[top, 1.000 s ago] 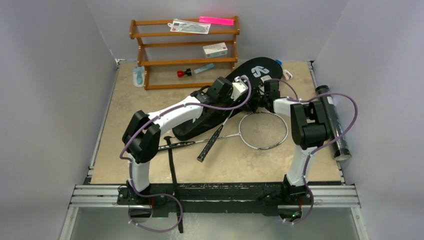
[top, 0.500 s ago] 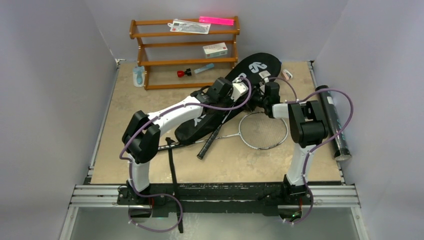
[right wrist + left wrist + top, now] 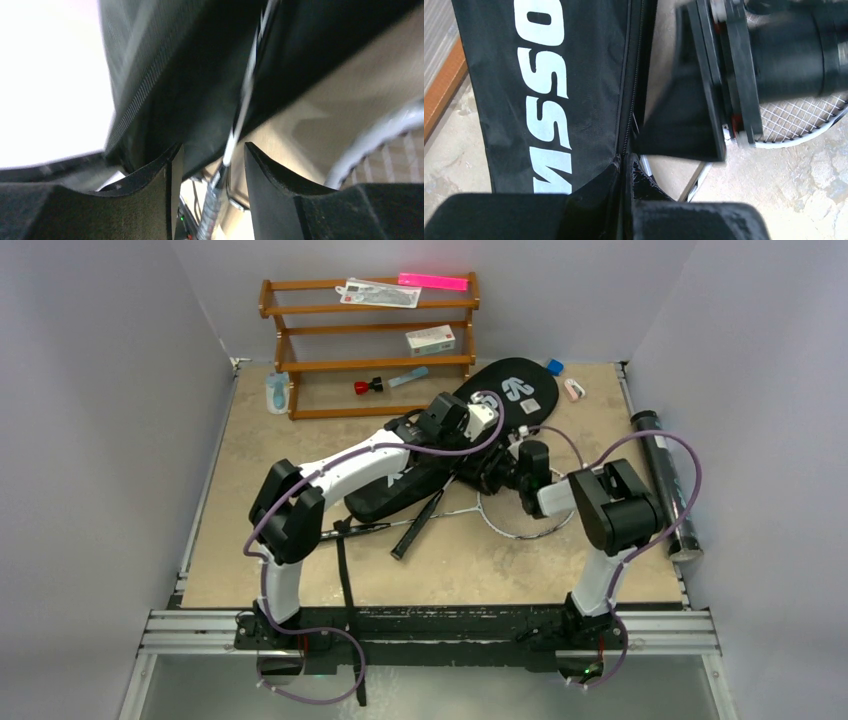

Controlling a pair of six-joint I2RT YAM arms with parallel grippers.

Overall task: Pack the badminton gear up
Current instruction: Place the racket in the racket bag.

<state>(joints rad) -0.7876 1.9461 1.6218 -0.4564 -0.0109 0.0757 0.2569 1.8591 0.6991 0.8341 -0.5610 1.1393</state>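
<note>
Having moved toward the near edge since the earlier frame, the right gripper (image 3: 212, 152) is hanging with jaws parted, the shaft of a silver-framed racket (image 3: 241, 107) showing between its fingers. The left gripper (image 3: 625, 169) is pressing closed at the zip edge of the long black fabric bag (image 3: 517, 390) lying diagonally across frame centre.

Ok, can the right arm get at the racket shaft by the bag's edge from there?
Probably yes: the right tool is open and the thin silver shaft runs between its fingers, nothing blocking; the black bag crowds close behind.
</note>
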